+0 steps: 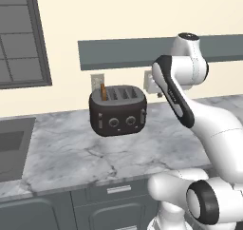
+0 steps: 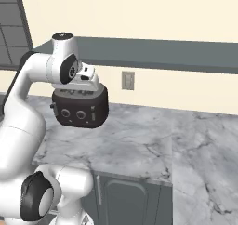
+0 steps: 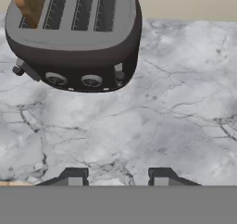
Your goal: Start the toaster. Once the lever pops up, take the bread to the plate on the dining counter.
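Note:
The glossy dark toaster point(image 1: 117, 112) point(image 2: 80, 109) point(image 3: 74, 47) stands on the marble worktop against the wall. A tan bread point(image 1: 103, 92) point(image 3: 29, 3) slice sticks up from its leftmost slot. Two round knobs and two levers point(image 3: 119, 73) show on its front face. My gripper point(image 3: 118, 177) hovers above the worktop, just right of the toaster and higher than its top. Its fingertips point(image 3: 74, 177) stand apart with nothing between them. In the right base view my white hand point(image 2: 87, 76) sits right over the toaster's top. The plate and the dining counter are out of view.
The marble worktop point(image 1: 71, 153) runs left to a sink point(image 1: 12, 148) and right to a wide bare stretch point(image 2: 204, 145). Drawers point(image 1: 118, 190) sit below it. A wall outlet point(image 2: 128, 80) and a grey ledge point(image 1: 123, 53) lie behind the toaster.

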